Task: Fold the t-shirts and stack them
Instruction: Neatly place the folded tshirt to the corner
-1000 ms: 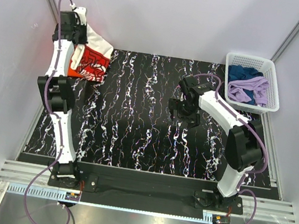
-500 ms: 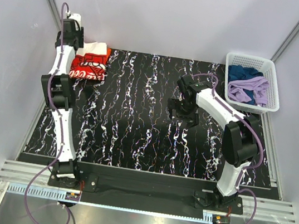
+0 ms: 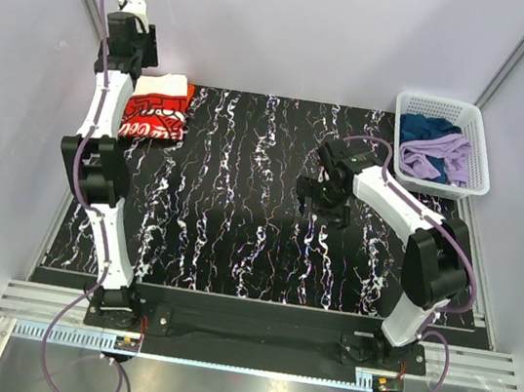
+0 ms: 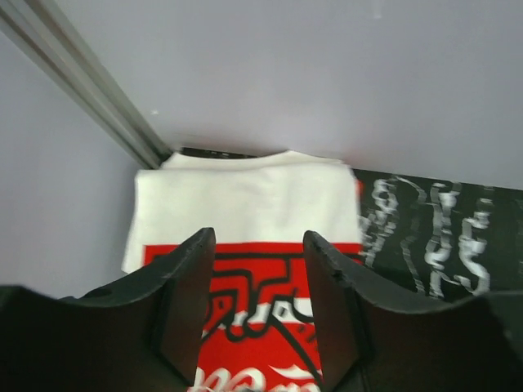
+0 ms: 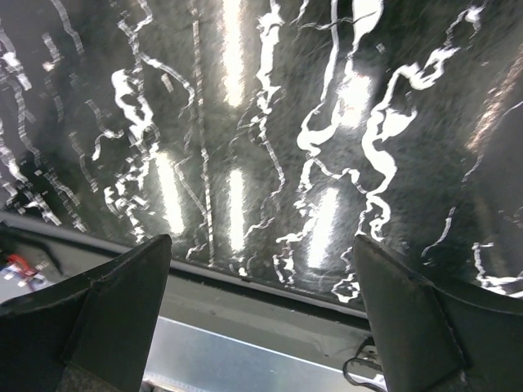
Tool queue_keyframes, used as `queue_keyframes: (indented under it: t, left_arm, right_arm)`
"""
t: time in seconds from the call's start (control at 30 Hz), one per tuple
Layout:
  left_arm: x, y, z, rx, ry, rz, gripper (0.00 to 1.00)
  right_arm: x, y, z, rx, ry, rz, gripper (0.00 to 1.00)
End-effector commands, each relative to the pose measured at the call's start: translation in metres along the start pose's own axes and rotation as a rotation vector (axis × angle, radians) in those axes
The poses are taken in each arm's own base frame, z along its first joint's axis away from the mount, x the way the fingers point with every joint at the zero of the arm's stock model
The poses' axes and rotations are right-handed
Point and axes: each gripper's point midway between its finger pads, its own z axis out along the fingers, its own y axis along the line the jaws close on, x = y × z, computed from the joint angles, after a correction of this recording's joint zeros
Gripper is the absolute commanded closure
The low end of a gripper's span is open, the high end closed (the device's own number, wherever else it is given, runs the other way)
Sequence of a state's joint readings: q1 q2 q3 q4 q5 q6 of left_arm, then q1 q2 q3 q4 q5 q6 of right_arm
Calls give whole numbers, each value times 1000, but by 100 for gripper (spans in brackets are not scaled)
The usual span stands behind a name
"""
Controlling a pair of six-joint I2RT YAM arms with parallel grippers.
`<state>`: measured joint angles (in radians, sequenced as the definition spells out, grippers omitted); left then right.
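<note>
Overhead and wrist views of a two-arm bench with a black mat (image 3: 238, 222) veined in white. The white t-shirt (image 3: 154, 111) lies folded into a compact rectangle at the far left corner of the mat, its red printed graphic facing up and a plain white band along its far edge, close to the back wall. The orange t-shirt (image 3: 189, 95) shows only as a thin bright strip at the far right edge of that rectangle, lying beneath the white one, so the two form one stack. The left arm reaches to the far left corner, and the left gripper (image 4: 257, 238) hangs over the stack; in the left wrist view its two dark fingers (image 4: 186, 302) stand apart, with the printed graphic visible in the gap and no cloth pinched between them. The right gripper (image 5: 261, 245) hovers over bare mat right of centre, well apart from the stack; its jaws are spread wide and hold nothing, and the mat's near edge shows between them. A white slatted basket (image 3: 480, 155) sits at the far right corner, on the mat, holding a dark blue cloth (image 3: 420, 129) and a lilac cloth (image 3: 437, 161).
</note>
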<state>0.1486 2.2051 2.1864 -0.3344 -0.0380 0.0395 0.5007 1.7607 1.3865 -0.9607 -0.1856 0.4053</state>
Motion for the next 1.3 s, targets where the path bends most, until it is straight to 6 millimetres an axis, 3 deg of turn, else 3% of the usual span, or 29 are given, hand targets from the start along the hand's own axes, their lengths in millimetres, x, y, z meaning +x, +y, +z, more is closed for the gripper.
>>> queue_keyframes:
  t: [0.0,0.07,0.1,0.13,0.2,0.27,0.3,0.33,0.37,0.4,0.43,0.47,0.5,0.53,0.57,0.6,0.63,0.67,0.7,0.73,0.77,0.8,0.83,0.9,0.93,1.03,1.2,1.23,1.27]
  left_arm:
    - [-12,-30,-39,162,33,-161,48]
    - [-3,-53,-55,251,84,-242,50]
    - [18,-63,-60,284,137,-273,50]
    - [4,-71,-82,323,112,-321,51]
    - [10,-101,-107,422,126,-346,51]
    - [31,-128,-149,470,174,-347,48]
    - [41,-137,-166,497,194,-354,48]
    - [80,-148,-178,515,264,-372,46]
    - [73,-167,-218,599,241,-413,15]
    - [83,-173,-235,629,246,-440,1]
    - [131,-178,-248,618,324,-513,1]
    - [115,-183,-284,674,241,-523,1]
    - [123,-184,-299,687,230,-546,1]
    - [130,-188,-317,706,222,-597,1]
    - [149,-185,-341,738,211,-622,1]
    - [155,-184,-355,759,198,-646,1]
    - [165,-185,-368,769,221,-689,1]
    - [195,-184,-375,767,266,-714,1]
    - [183,-179,-398,822,177,-721,1]
    - [194,-178,-407,826,200,-747,1]
    - [202,-175,-414,830,190,-758,1]
    - [210,-171,-425,855,147,-767,1]
    - [221,-170,-430,853,166,-801,1]
    - [246,-171,-432,870,193,-850,1]
    - [239,-169,-445,926,129,-894,1]
    - [264,-185,-447,1013,253,-896,1]
    - [242,-190,-460,1174,149,-931,1]
    - [254,-192,-449,1168,190,-1028,1]
    - [244,-190,-451,1194,151,-1066,1]
  right_arm:
    - [-4,17,-19,-105,-67,14,0]
    - [-4,20,-21,-126,-88,21,0]
    - [-5,23,-31,-151,-123,16,0]
    - [-5,24,-29,-169,-147,12,0]
    - [-4,29,-45,-224,-218,19,0]
    - [2,30,-40,-280,-260,42,0]
    - [5,33,-52,-324,-308,43,0]
    - [11,31,-43,-353,-326,53,0]
    - [16,33,-45,-391,-336,89,0]
    - [19,37,-60,-446,-395,88,0]
    - [26,34,-50,-488,-422,133,0]
    - [30,32,-53,-517,-460,158,0]
    - [34,34,-75,-589,-553,160,0]
    - [43,26,-64,-621,-589,211,0]
    - [44,18,-67,-632,-650,258,0]
    - [50,16,-90,-706,-747,269,0]
    - [61,3,-73,-714,-747,334,0]
    - [65,-2,-75,-736,-782,368,0]
    - [72,-3,-92,-816,-843,375,0]
    - [83,-13,-68,-806,-778,470,0]
    - [89,-17,-64,-821,-762,506,0]
    - [94,-16,-73,-888,-788,512,0]
    - [100,-19,-52,-869,-715,570,0]
    - [113,-12,-30,-846,-583,548,0]
    - [114,-8,-28,-870,-564,541,0]
    - [123,-14,-12,-810,-523,521,0]
    - [131,-34,4,-715,-532,577,0]
    - [131,-35,6,-702,-526,574,0]
    - [131,-35,7,-698,-526,569,0]
